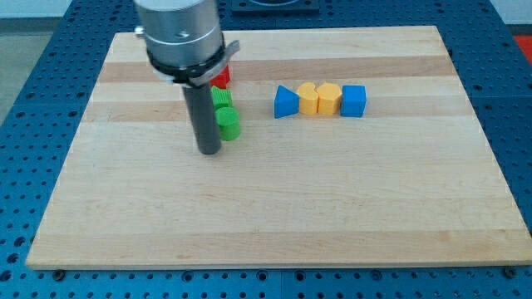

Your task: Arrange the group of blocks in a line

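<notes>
My tip (209, 152), a bare rod with no jaws to open or close, rests just left of the green cylinder (229, 124). Above sit a green block (222, 97) and a partly hidden red block (223, 77). The row of blue triangular block (286, 102), two yellow blocks (308, 99) (329, 99) and blue cube (354, 100) lies to the view's right, so the strays need pushing rightward.

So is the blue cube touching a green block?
No, the blue cube sits beside a yellow block, far from the green blocks.

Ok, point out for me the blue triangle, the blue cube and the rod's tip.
blue triangular block (286, 103), camera view, middle of its front face.
blue cube (353, 101), camera view, middle of its front face.
my tip (209, 152), camera view, the rod's very lower end, just left of the green blocks (226, 123).
</notes>
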